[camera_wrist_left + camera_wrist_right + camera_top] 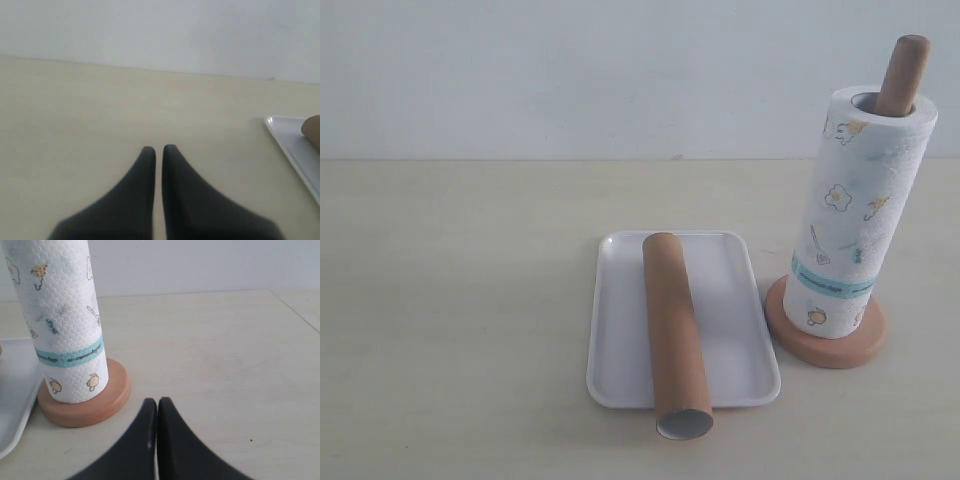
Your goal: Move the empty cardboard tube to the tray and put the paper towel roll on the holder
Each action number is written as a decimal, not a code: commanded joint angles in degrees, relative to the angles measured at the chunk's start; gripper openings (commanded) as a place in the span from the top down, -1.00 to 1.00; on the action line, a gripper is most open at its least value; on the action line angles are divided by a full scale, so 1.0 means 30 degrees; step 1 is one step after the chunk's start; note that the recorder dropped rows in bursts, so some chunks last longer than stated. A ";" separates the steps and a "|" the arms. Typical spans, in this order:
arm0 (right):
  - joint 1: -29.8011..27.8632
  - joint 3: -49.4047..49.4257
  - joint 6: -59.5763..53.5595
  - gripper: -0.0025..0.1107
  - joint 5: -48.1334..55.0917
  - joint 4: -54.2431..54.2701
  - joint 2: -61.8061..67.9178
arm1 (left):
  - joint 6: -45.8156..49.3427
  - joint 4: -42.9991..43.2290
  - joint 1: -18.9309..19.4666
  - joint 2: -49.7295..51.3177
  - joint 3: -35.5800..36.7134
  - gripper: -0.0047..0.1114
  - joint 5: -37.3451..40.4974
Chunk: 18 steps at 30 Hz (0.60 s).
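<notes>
Right wrist view, right fingers [142,440] together, paper towel roll [65,330] near; left fingers [137,195] together

Cardboard tube [675,330]: plain brown outside, no print; pale grey inside open end.
Tray [620,330]: plain white, glossy.
Paper towel roll [855,210]: white, dimpled embossing all over; scattered small yellow and orange motifs with thin dark outlines; teal band near lower end carrying tiny dark lettering.
Holder [830,350]: light reddish-brown wood, base and pole top alike.
Table [450,300]: pale cream, faint grain.
Wall [570,70]: pale bluish white.
Left hand [158,149], right hand [157,402]: matte black.
</notes>
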 commanded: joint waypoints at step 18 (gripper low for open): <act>-0.0090 -0.0013 0.0000 0.96 -0.0046 0.0017 -0.0103 | 0.0093 -0.0148 -0.0131 -0.0070 0.0071 0.84 0.0145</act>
